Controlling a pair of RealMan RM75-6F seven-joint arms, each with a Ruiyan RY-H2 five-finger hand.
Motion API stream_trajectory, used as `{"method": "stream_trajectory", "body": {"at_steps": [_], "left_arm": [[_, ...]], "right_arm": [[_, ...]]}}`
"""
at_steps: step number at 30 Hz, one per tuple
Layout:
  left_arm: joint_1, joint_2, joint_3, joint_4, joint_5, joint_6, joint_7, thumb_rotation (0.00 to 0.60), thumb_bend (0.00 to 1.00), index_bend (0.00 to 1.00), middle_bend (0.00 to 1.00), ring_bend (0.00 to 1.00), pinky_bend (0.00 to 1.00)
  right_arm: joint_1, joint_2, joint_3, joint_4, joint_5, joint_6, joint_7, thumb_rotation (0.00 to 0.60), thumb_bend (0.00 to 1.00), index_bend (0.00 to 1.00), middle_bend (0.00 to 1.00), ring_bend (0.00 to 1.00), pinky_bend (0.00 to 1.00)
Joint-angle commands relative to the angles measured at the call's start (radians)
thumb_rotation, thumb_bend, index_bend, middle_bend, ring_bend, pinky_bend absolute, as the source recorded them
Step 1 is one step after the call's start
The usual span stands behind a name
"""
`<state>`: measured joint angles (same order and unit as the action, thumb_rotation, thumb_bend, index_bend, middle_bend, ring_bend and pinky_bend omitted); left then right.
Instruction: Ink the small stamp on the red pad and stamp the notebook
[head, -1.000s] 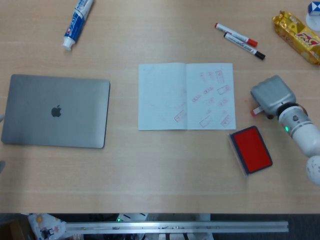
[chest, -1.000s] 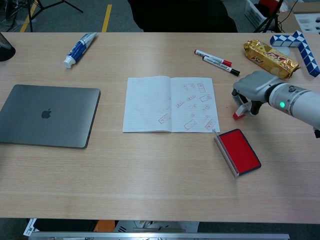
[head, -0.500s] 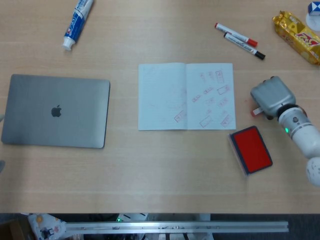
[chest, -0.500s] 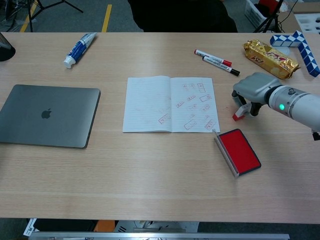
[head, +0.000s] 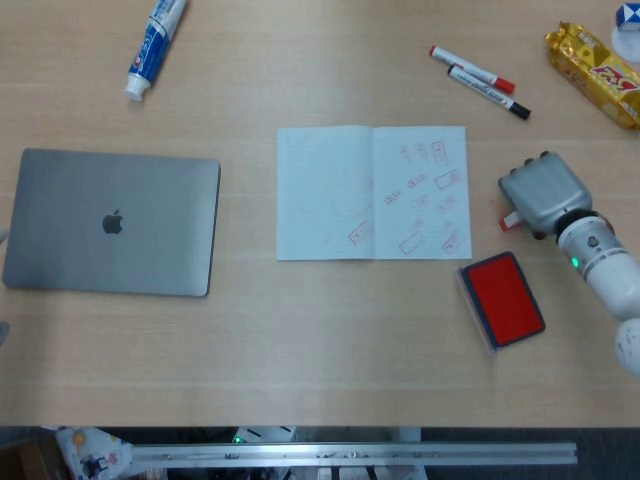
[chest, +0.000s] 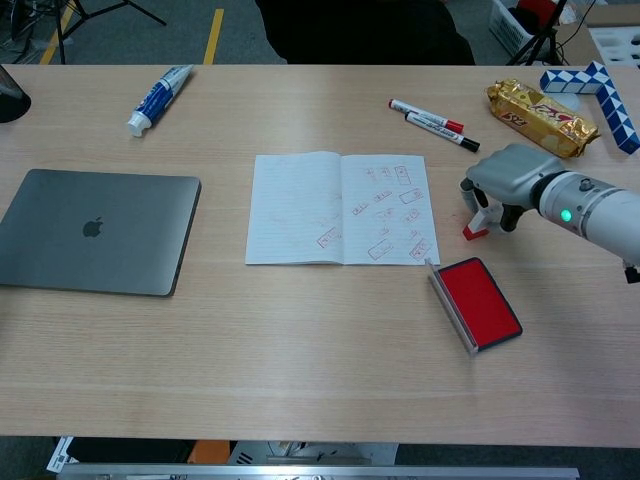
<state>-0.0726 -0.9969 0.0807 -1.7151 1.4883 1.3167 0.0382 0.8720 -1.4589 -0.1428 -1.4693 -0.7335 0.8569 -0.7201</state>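
While the right hand (chest: 505, 178) opens around the small stamp (chest: 476, 225), it stands on the table just right of the notebook (chest: 340, 208), beyond the red pad (chest: 481, 301).

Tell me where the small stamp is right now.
The small stamp is between the right hand's opening fingers, on the table's right side, just right of the open notebook, with the red pad just in front of it.
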Motion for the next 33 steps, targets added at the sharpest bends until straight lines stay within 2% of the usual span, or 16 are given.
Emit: {"method": "stream_trajectory", "body": {"at_steps": [1,6,10,14,18,21,25,33], "left_arm": [[-0.001,0.001,0.0,-0.001,0.0,0.0,0.0,0.6,0.24,0.05,0.03,0.25,0.23],[-0.001,0.002,-0.004,-0.001,-0.002,0.006,-0.003,0.6,0.24,0.05,0.03,0.25,0.23],[0.004,-0.006,-0.017,0.009,-0.007,0.027,-0.012,0.6,0.24,0.05,0.03,0.25,0.23],[0.013,-0.035,-0.038,0.03,-0.01,0.069,-0.018,0.6,0.24,0.05,0.03,0.25,0.23],[0.019,-0.065,-0.054,0.055,-0.004,0.104,-0.024,0.6,0.24,0.05,0.03,0.25,0.23],[0.019,-0.082,-0.062,0.073,0.003,0.117,-0.031,0.6,0.24,0.05,0.03,0.25,0.23],[0.02,-0.104,-0.074,0.092,0.016,0.144,-0.041,0.6,0.24,0.05,0.03,0.25,0.23],[0.035,-0.158,-0.101,0.147,0.068,0.248,-0.079,0.6,0.24,0.05,0.06,0.25,0.23]], "right_arm": [[-0.007,0.013,0.004,-0.015,-0.014,0.008,0.004,0.6,0.22,0.42,0.44,0.36,0.34],[-0.027,0.072,0.016,-0.078,-0.052,0.041,0.034,0.6,0.22,0.37,0.43,0.34,0.32],[-0.058,0.156,0.026,-0.162,-0.084,0.096,0.069,0.6,0.23,0.37,0.42,0.34,0.32],[-0.114,0.249,0.04,-0.243,-0.135,0.186,0.131,0.6,0.24,0.37,0.42,0.34,0.32],[-0.192,0.311,0.058,-0.28,-0.201,0.304,0.212,0.6,0.26,0.38,0.43,0.34,0.33],[-0.254,0.345,0.069,-0.296,-0.236,0.383,0.269,0.6,0.28,0.4,0.46,0.36,0.34],[-0.333,0.371,0.064,-0.308,-0.275,0.494,0.27,0.6,0.3,0.41,0.47,0.36,0.35],[-0.501,0.401,0.072,-0.325,-0.353,0.672,0.373,0.6,0.3,0.45,0.49,0.38,0.35]]}}
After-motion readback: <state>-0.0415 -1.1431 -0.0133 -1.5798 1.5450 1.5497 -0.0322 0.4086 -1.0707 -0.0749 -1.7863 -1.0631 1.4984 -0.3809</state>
